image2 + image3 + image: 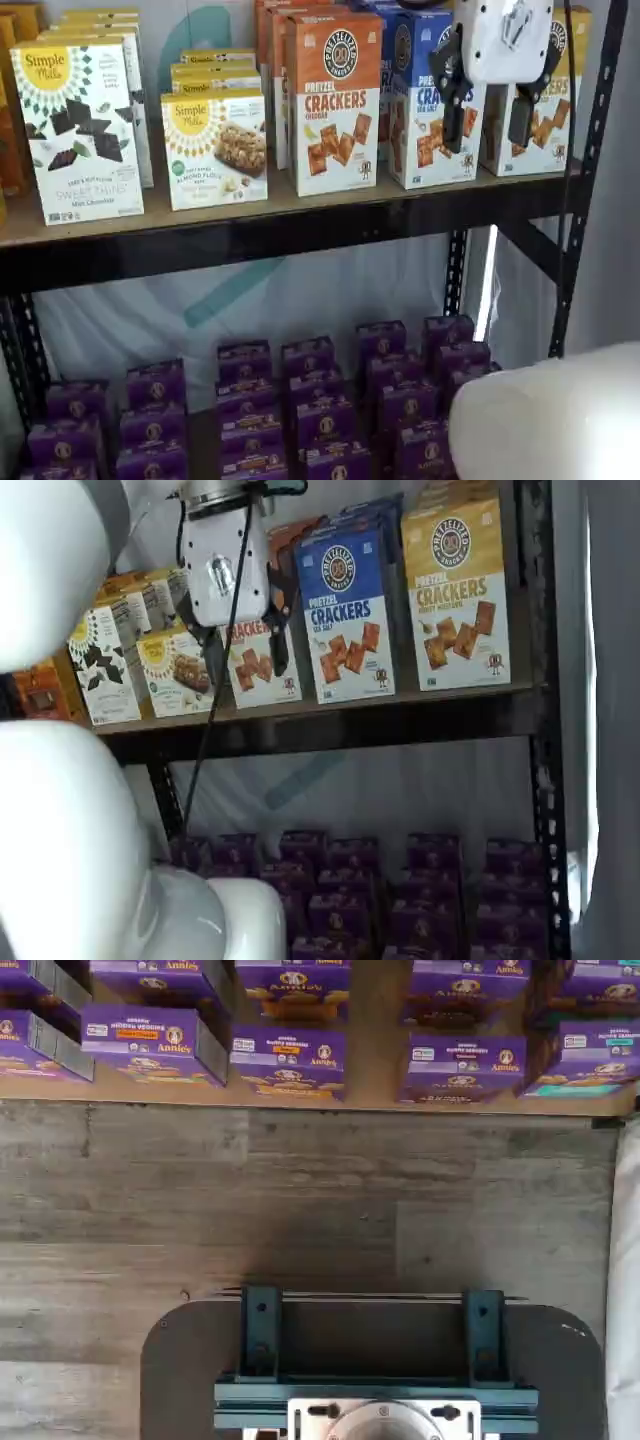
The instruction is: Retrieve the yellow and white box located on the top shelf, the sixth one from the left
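Note:
The yellow and white box (pixel 455 600) stands upright at the right end of the top shelf (pixel 350 725), next to a blue crackers carton (pixel 345 610). In a shelf view the box (pixel 548 118) is partly hidden behind my gripper (pixel 485 140). The gripper's white body hangs from above in front of the top shelf (pixel 300 235). Its two black fingers (pixel 452 115) point down with a plain gap between them and hold nothing. In a shelf view the gripper (pixel 248 665) appears in front of the orange carton (pixel 258 665). The wrist view shows neither the box nor the fingers.
Orange (pixel 335 100) and blue (pixel 425 100) cracker cartons and Simple Mills boxes (pixel 80 130) fill the top shelf. Several purple Annie's boxes (pixel 310 400) stand on the low board, also in the wrist view (pixel 290 1060). A black upright (pixel 590 180) bounds the right side. The white arm (pixel 60 780) fills the near left.

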